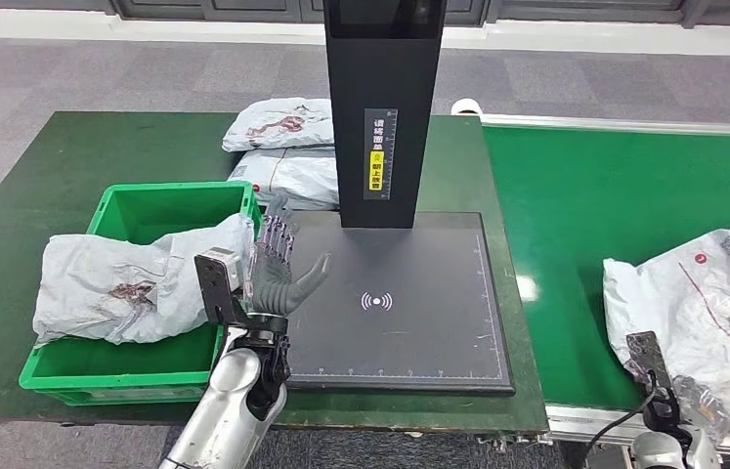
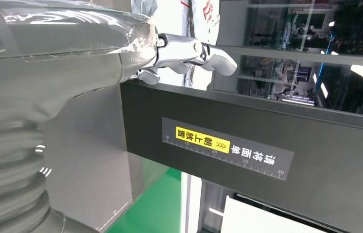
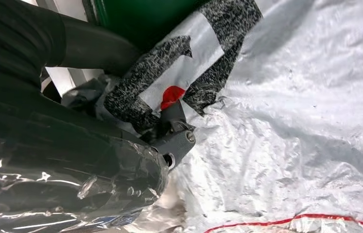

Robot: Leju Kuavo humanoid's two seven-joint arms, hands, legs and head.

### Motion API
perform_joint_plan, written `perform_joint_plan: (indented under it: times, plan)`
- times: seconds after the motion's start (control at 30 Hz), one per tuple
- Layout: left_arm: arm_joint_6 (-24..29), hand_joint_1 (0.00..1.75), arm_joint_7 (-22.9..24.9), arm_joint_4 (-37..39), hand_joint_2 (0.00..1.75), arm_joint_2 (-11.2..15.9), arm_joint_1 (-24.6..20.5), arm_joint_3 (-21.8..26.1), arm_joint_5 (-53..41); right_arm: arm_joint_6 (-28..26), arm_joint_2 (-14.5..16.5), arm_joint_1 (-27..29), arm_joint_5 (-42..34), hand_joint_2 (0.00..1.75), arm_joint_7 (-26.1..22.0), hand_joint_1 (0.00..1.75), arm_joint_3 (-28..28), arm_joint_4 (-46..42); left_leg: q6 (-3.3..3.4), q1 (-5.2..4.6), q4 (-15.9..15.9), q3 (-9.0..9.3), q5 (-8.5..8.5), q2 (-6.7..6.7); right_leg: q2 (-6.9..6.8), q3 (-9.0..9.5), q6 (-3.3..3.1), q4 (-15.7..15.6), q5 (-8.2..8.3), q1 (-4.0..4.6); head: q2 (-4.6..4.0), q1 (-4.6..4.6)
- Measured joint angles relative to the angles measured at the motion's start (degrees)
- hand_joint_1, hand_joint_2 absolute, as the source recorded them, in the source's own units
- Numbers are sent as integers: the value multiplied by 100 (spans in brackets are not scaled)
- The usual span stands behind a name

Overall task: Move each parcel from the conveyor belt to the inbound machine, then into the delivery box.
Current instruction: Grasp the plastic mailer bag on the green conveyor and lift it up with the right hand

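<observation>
Parcel [image 1: 708, 293] on belt, right hand [image 3: 135, 145] fingers pressed on it, grip probably partial; slick bag could slip. Left hand [image 1: 278, 264] spread, empty.

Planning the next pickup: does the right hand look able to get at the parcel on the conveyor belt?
Probably yes. The right hand already lies against the grey parcel at the near edge of the conveyor belt; nothing lies between them.
</observation>
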Motion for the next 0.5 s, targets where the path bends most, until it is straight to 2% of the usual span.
perform_joint_plan:
  times: [0.27, 0.37, 0.5]
  plan:
    - [-3, 0, 2, -18, 175, 2, 10, 24, 2, -75, 13, -14, -54, 175, -148, 175, 0, -6, 2, 0, 0, 5, 0, -3, -1, 14, 1, -4, -1, -1, 0, 2]
    - [30, 0, -4, -70, 175, 14, 65, 33, -36, -231, 100, 48, -300, 175, -559, 175, 7, -184, 4, -6, 0, 1, 2, -6, -7, 14, 4, -2, 1, -7, 0, 2]
    - [207, 0, -44, -188, 175, 27, 148, 80, -285, -317, 516, 302, -1006, 175, -1388, 175, 257, -1227, 2, -8, -3, -5, 5, -4, -1, -2, 2, 6, 3, -9, 0, 1]
